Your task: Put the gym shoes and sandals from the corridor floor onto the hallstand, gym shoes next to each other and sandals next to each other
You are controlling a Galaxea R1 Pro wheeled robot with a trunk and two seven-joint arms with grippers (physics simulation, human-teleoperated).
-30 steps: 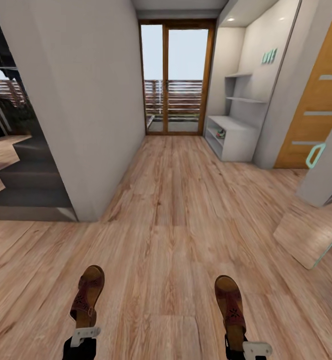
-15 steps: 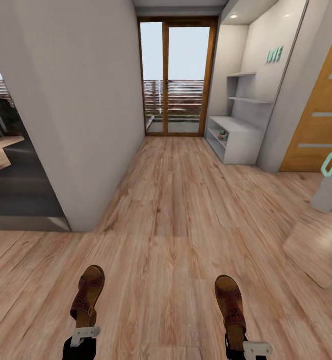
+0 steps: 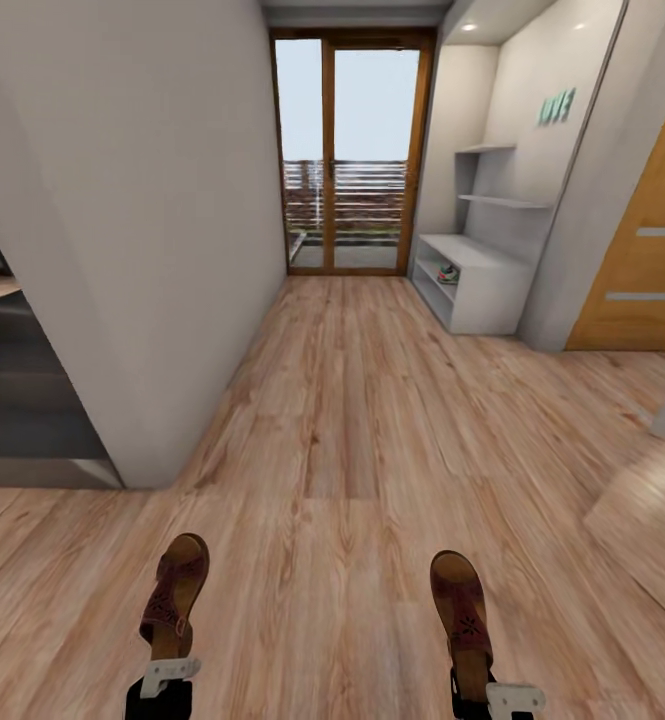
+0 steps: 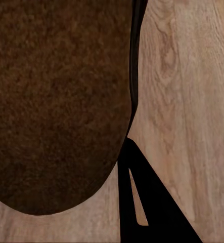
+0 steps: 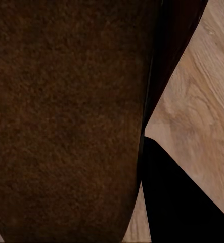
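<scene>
In my left fingers and right fingers, each closed on a sandal's heel, the two sandals feel light and stiff, I think.

Head view was bright, even daylight from glass door + ceiling spots; edges wide-angle stretched, render slightly soft. Wrist views dim, sandal soles v. close, grainy, black shadows.

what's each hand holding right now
Left hand: closed on a brown leather sandal with reddish patterned straps.
Right hand: closed on the matching brown leather sandal.
</scene>
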